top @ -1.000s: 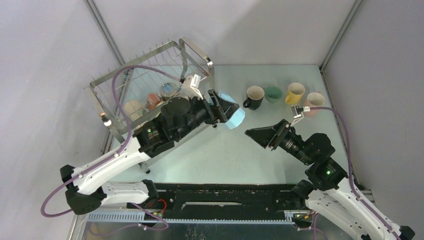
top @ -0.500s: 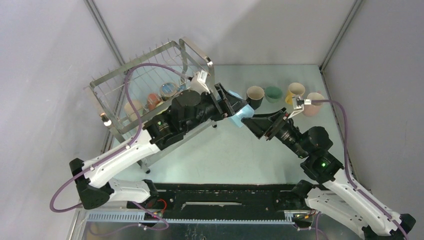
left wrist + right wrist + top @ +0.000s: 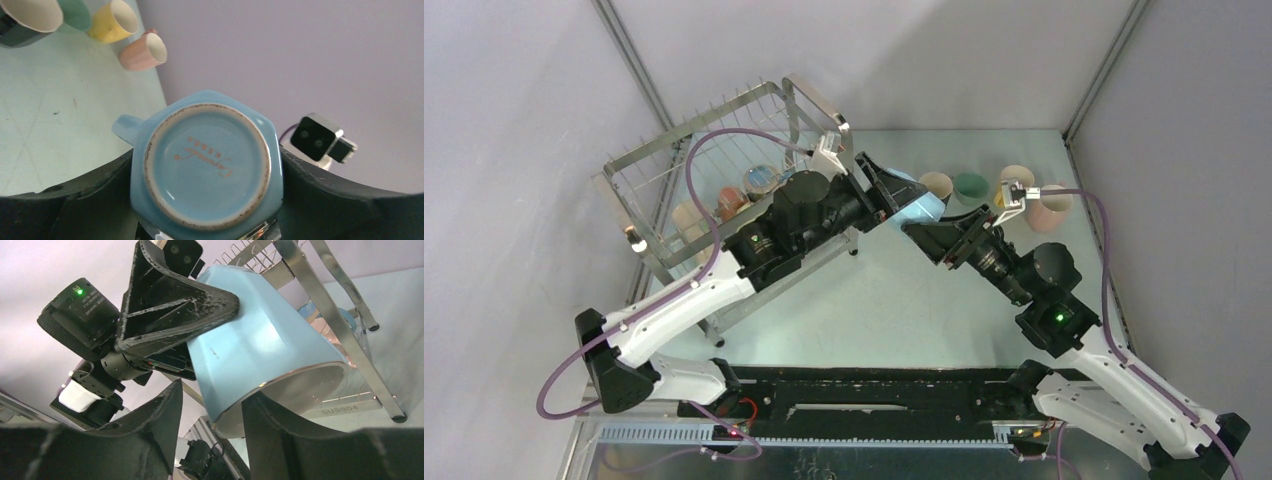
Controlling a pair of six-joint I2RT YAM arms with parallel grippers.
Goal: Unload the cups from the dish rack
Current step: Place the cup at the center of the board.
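Just off the right end of the dish rack (image 3: pixel 714 150), above the bench (image 3: pixel 864 300), I hold a light blue mug (image 3: pixel 919 208) in mid-air between my two arms. My left jaws are clenched on the mug's faceted body, one on each side. Its base is turned back toward my left wrist and its open mouth points away from the rack, which leaves the rim free for my other arm. My right jaws meet it there, straddling the rim, one inside the mouth and one outside the wall. They are still closing and have not pinched the wall yet.

This looks like a hand-over, since my left arm reaches the rack and my right arm reaches the space beyond it. Farther from the rack, a row of cups stands on the bench: a black mug (image 3: pixel 936 183), a green mug (image 3: pixel 971 187), a yellow mug (image 3: pixel 1014 180) and a pink mug (image 3: pixel 1054 210). At least three cups (image 3: pixel 731 200) sit inside the rack, so I judge the unloading roughly half done. If my left jaws let go before the right grip is sure, the mug could drop.
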